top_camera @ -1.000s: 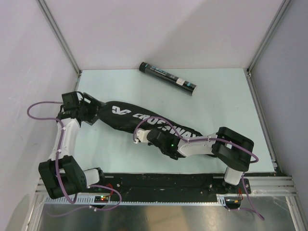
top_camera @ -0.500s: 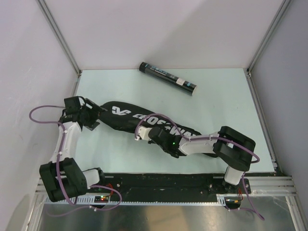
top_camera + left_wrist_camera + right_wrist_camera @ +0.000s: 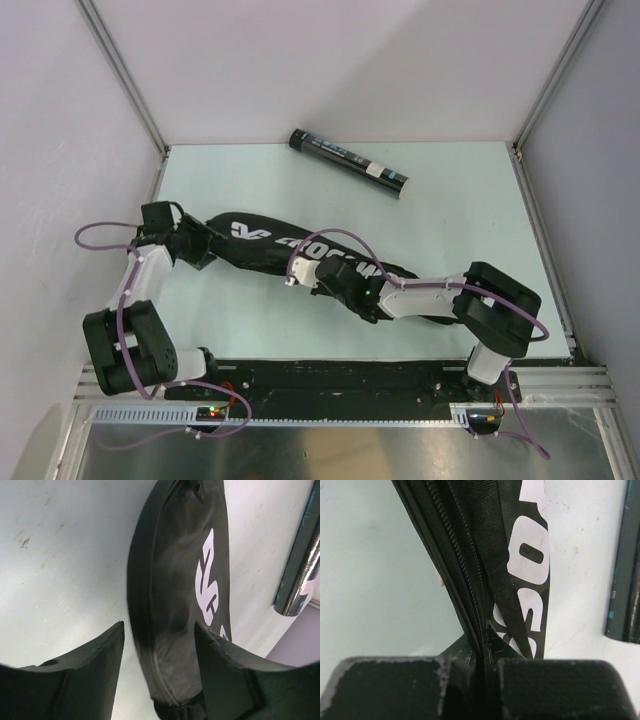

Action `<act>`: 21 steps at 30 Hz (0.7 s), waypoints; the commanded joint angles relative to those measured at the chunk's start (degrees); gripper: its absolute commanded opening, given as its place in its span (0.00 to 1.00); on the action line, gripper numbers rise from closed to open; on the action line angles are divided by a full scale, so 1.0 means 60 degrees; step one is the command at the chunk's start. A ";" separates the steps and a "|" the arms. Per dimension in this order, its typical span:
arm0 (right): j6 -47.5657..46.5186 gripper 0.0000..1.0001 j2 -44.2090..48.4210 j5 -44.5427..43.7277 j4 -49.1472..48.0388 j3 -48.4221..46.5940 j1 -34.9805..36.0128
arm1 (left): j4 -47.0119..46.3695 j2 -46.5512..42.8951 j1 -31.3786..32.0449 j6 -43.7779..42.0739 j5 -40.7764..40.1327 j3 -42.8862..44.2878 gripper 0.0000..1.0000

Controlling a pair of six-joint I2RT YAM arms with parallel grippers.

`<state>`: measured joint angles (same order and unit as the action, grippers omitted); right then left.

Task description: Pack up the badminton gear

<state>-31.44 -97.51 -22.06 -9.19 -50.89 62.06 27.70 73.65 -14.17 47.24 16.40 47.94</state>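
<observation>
The long black bag [image 3: 262, 243] with white lettering lies slantwise across the table's middle. My left gripper [image 3: 197, 245] is at its left end. In the left wrist view this gripper [image 3: 159, 630] is open, its fingers [image 3: 102, 655] straddling the bag's end [image 3: 175, 570], with a gap on the left side. My right gripper [image 3: 318, 278] is at the bag's near edge. The right wrist view shows this gripper [image 3: 484, 645] shut on the bag's [image 3: 525, 555] zip seam [image 3: 465, 565]. The dark teal-printed tube [image 3: 348, 160] lies apart at the back.
The tube [image 3: 300, 565] lies beyond the bag at the right of the left wrist view, and its edge [image 3: 625, 580] shows in the right wrist view. Grey walls with metal posts [image 3: 125, 80] close the table's left, back and right. The arm bases sit on the near rail [image 3: 340, 385].
My left gripper has moved down onto the bag's left end, and its jaws have narrowed. The right arm has shifted slightly right, still pinching the bag's edge.
</observation>
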 commanded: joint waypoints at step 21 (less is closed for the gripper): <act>0.3459 0.59 0.1601 0.3437 0.1921 -0.1255 -0.0672 | -0.0656 0.0214 -0.0065 0.0786 0.0681 -0.0022 0.00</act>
<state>-14.98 -88.95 -5.23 2.37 -56.45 60.45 24.62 77.43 -14.39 51.05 20.16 47.94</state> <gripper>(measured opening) 0.623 0.113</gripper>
